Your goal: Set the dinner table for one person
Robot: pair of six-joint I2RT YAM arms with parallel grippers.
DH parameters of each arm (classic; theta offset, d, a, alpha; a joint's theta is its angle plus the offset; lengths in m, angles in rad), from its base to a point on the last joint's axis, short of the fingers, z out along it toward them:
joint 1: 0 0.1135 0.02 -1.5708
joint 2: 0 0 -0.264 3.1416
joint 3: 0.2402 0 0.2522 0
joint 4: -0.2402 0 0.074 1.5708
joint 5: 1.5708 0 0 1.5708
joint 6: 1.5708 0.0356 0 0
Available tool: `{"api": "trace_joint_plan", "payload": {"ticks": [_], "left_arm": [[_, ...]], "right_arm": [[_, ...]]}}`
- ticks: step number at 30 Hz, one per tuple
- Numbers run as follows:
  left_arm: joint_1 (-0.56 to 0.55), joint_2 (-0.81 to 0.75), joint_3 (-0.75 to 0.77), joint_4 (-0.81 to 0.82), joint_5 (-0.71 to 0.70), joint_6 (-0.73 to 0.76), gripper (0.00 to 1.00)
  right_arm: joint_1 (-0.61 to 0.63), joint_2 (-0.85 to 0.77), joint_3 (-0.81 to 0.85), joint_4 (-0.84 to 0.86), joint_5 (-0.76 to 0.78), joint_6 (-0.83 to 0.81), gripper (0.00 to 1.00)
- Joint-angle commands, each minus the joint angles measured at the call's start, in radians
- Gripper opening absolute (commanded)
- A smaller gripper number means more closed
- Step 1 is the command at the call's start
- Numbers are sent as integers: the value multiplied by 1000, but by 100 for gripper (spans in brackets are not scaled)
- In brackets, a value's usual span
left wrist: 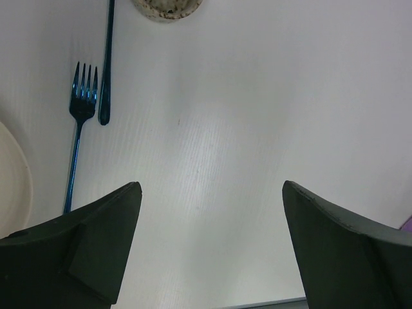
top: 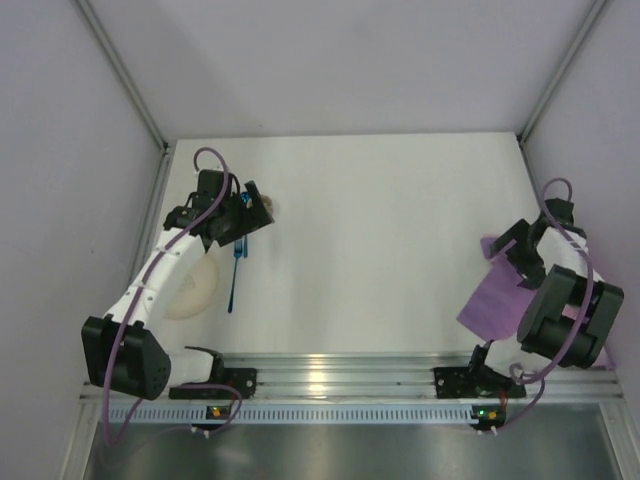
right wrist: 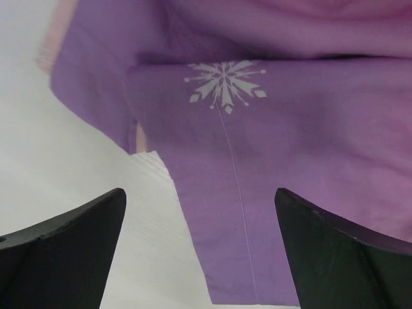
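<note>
The white dinner table fills the top view. My left gripper is open and empty above its far left part; in the left wrist view only bare tabletop lies between the jaws. A blue fork and a second blue utensil handle lie beside a cream plate. A speckled cup stands beyond them. My right gripper is open and empty over a folded purple placemat with a white snowflake, at the table's right edge.
In the top view the plate lies partly under the left arm and the fork just right of it. The placemat lies crumpled by the right wall. Grey walls enclose the table; an aluminium rail runs along the near edge.
</note>
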Motion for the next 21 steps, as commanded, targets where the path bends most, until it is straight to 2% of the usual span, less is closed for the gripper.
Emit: {"api": "trace_joint_plan", "payload": {"ticks": [1,7,9,10,11,13,14,17,18,19,21], "left_arm": [[0,-8,10,16,18,26,95],[0,11,13,-1,7,26,95],[0,20,12,-10,5,26,93],[0,22,12,-17,2,26,93],[0,23,12,-24,-1,25,93],[0,19,4,-27,-7,26,93],[0,17,-1,-27,-10,25,93],[0,9,-10,-24,-9,19,93],[0,9,-13,-24,-9,16,93],[0,8,-15,-24,-5,13,93],[0,6,-19,-22,-2,5,93]], "right_arm": [[-1,92,-42,30,-72,-10,100],[29,185,-78,81,-56,13,97],[42,210,-88,86,-37,11,89],[46,233,-94,92,-37,11,84],[49,241,-97,93,-39,7,69],[74,264,-101,93,6,7,53],[106,270,-100,86,12,7,41],[170,285,-83,81,39,7,21],[224,290,-76,64,53,11,7],[253,296,-66,54,62,16,1],[352,296,-34,28,70,40,0]]}}
